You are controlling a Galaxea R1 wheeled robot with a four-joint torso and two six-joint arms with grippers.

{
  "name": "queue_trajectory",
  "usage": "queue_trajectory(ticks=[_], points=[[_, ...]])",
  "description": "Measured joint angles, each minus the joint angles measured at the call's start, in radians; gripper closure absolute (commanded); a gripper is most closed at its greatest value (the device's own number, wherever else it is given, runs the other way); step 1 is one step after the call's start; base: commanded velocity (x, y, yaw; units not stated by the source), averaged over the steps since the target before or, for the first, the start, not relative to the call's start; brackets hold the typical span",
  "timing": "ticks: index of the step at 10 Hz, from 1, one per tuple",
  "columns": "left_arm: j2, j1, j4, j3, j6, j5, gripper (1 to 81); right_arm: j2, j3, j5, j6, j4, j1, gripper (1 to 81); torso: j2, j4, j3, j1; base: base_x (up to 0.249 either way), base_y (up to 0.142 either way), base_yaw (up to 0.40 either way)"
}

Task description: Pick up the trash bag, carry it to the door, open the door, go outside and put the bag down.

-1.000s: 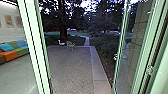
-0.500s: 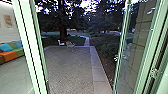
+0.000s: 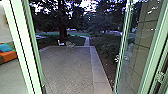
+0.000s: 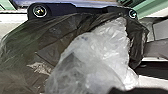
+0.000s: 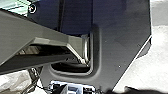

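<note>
Pale green door frame (image 3: 24, 45): slants down the left of my head view, a tall post with dark lines along its length.
Glass panel (image 3: 130, 57): stands on the right, edged in the same green; a tan block wall (image 3: 147, 27) shows through it.
Doorway: open between post and panel, looking straight out.
Patio (image 3: 67, 67): grey, speckled paving, bordered on its right by a paler strip (image 3: 98, 66).
Chairs: a white chair (image 3: 60, 43) and a pale chair (image 3: 70, 45) near each other at the patio's far side.
Grounds: a thick tree trunk (image 3: 63, 28) beyond the chairs, dark foliage around it, a narrow path (image 3: 86, 41) leading away.
Indoors, left: part of a sofa (image 3: 9, 56), orange and green with a blue cushion (image 3: 5, 47), seen beyond the post.
Trash bag (image 4: 32, 47): close to my left wrist camera, thin dark film, creased, with cloudy clear plastic (image 4: 100, 52) bunched against it. It lies across part of the robot's dark plate (image 4: 85, 10). Contents: I cannot make them out.
Left gripper (image 4: 137, 90): at the bag; I cannot tell its state, nor whether it is clamped on the plastic.
Right gripper (image 5: 143, 90): state, I cannot tell.
Right wrist view: crumpled pale material (image 5: 16, 81) partly behind the robot's grey bar (image 5: 37, 30); I cannot identify it.
</note>
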Motion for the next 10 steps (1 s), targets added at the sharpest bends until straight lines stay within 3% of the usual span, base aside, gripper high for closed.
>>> queue_trajectory(ticks=[10], points=[[0.0, 0.008, 0.0, -0.002, 0.0, 0.001, 81.1, 0.003, -0.004, -0.002, -0.001, -0.004, -0.005, 1.0, -0.001, 0.0, 0.0, -0.003, 0.1, 0.0, 0.0]])
